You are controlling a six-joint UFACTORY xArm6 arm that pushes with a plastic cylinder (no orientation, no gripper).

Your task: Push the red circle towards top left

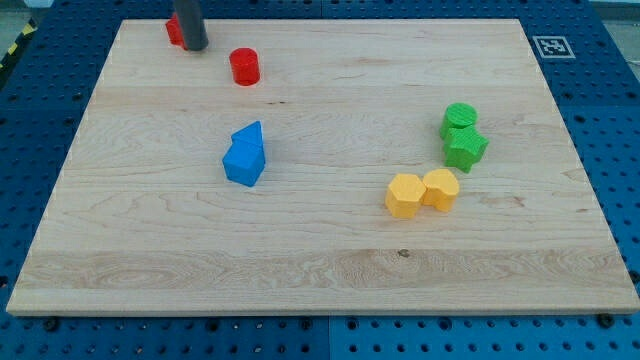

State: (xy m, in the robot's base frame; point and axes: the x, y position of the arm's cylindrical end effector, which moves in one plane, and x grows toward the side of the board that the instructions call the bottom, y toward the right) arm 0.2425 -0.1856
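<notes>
Red circle (245, 67) sits near the tabletop's (330, 270) top-left area, upright, clear of everything else. My tip (194, 47) is down on the wood at about 10 o'clock from it, near but not touching. No pincer on this rig, just the bare rod, so nothing is open, closed or held.

A second red block (174, 30) lies right against the rod at its 10 o'clock side, partly hidden; shape can't be made out. It is close to the top edge.

Risks as I judge them:
- Tip is on the wrong side. The circle must travel toward 10 o'clock, so contact has to come from its 4 o'clock side. Any straight move from here onto the circle drives it toward 4 o'clock, away from the goal.
- Going round: swinging too tight past the circle could clip its rim and roll it sideways. A round block slips off a thin rod easily if the push is off-centre.
- The other red block stands in the push line. The circle may run into it and shove it toward the edge, maybe off it.
- Little room is left before the top edge and left edge; an overlong push could send the circle off.

Blue blocks (245, 156), two touching, sit at 6 o'clock from the circle, well apart; only a wide detour would bother them. Green pair (462, 136) and yellow pair (422, 192) are far off toward 4 o'clock, no concern.
</notes>
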